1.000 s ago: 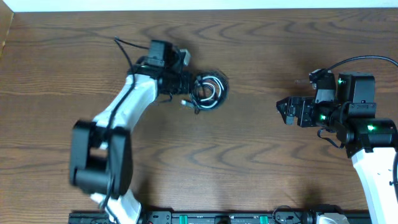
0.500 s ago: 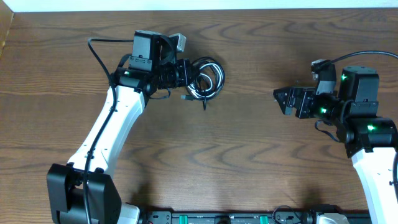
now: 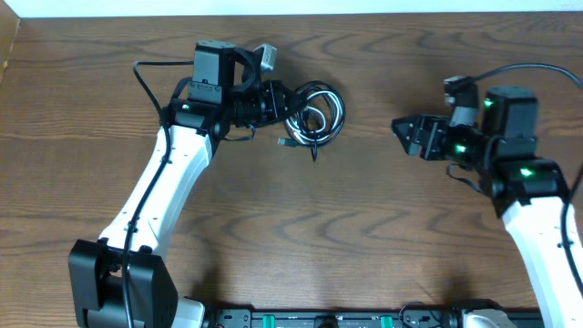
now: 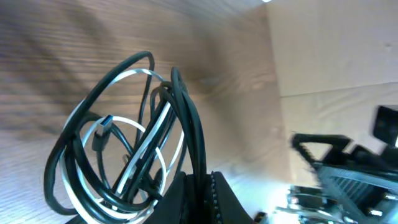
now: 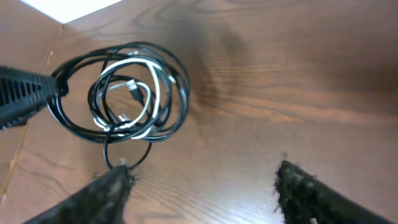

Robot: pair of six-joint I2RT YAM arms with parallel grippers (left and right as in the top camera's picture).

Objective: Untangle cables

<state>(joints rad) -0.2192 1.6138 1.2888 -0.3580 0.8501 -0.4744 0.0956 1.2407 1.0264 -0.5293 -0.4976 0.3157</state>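
Note:
A tangled coil of a black cable point(image 3: 321, 91) and a white cable point(image 3: 310, 123) hangs from my left gripper point(image 3: 284, 102), which is shut on the black loops at the coil's left side. The left wrist view shows the black strands point(image 4: 186, 118) pinched between the fingers point(image 4: 198, 199), with white loops point(image 4: 140, 149) woven through. My right gripper point(image 3: 401, 135) is open and empty, well right of the coil and facing it. The right wrist view shows the coil point(image 5: 124, 93) at the upper left, beyond the left finger, with a black end point(image 5: 121, 163) trailing down.
Brown wooden table point(image 3: 301, 228). A pale wall or board edge runs along the far side point(image 3: 291, 7). A black rail with connectors lies along the front edge point(image 3: 319, 319). Each arm's own thick black wire loops near its wrist point(image 3: 146, 68).
My left gripper has carried the coil to the right, toward the table's middle. My right gripper has moved slightly left and up, toward the coil.

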